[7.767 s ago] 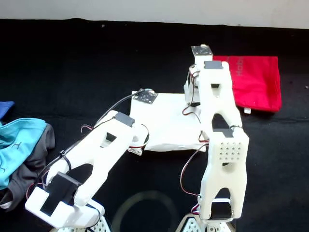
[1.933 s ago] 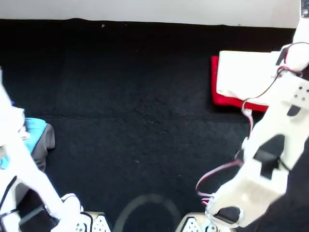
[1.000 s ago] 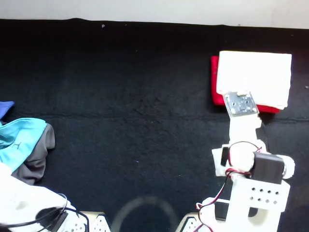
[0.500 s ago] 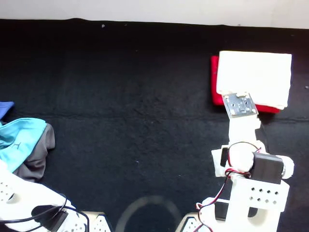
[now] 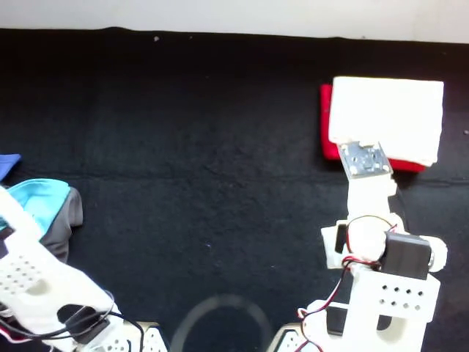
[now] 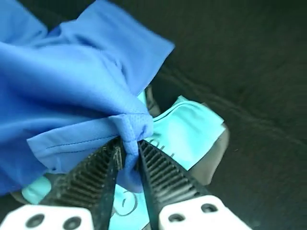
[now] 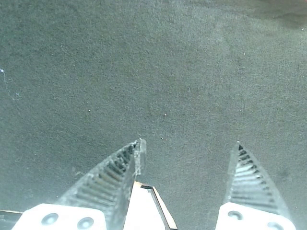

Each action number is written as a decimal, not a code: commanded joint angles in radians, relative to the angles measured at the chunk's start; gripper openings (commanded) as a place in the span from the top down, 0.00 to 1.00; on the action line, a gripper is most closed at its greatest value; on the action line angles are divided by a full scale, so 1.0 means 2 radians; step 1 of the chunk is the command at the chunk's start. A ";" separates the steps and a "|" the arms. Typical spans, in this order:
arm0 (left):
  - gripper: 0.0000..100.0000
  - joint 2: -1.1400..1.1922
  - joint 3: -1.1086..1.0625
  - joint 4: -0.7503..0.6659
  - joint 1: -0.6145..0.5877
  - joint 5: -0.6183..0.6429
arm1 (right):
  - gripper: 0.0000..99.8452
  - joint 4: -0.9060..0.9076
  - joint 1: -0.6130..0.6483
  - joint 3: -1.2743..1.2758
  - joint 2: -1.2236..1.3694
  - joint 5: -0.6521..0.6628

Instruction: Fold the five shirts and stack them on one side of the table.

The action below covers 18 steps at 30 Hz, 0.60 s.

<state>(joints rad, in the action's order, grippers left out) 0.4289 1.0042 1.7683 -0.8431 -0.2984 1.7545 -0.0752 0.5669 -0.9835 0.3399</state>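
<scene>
High view: a folded white shirt (image 5: 386,117) lies on a red shirt (image 5: 325,125) just beyond your right arm (image 5: 381,249), with a teal shirt (image 5: 44,198) and a grey shirt (image 5: 64,220) heaped beside your left arm (image 5: 37,286). Left wrist view: your left hand (image 6: 128,155) is clamped on a bunched fold of the blue shirt (image 6: 72,81), and the teal shirt lies just past its fingertips. Right wrist view: your right hand (image 7: 187,153) is spread wide above the black worktop (image 7: 144,62).

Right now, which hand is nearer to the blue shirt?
Left. The left hand is shut on a bunched fold of the blue shirt, so it touches it. The right hand is open above the black table, apart from that shirt.
</scene>
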 commanded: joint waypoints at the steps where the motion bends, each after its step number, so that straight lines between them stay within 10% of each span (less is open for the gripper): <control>1: 0.99 -0.082 0.016 0.008 0.068 0.006 | 0.73 0.003 0.001 0.002 -0.006 -0.002; 18: 0.99 -0.322 -0.119 0.005 0.605 0.017 | 0.73 0.003 0.001 0.002 -0.006 -0.003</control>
<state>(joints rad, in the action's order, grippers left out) -0.2002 0.7894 1.7791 0.1803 -0.2923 1.7545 -0.0752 0.5700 -0.9835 0.3399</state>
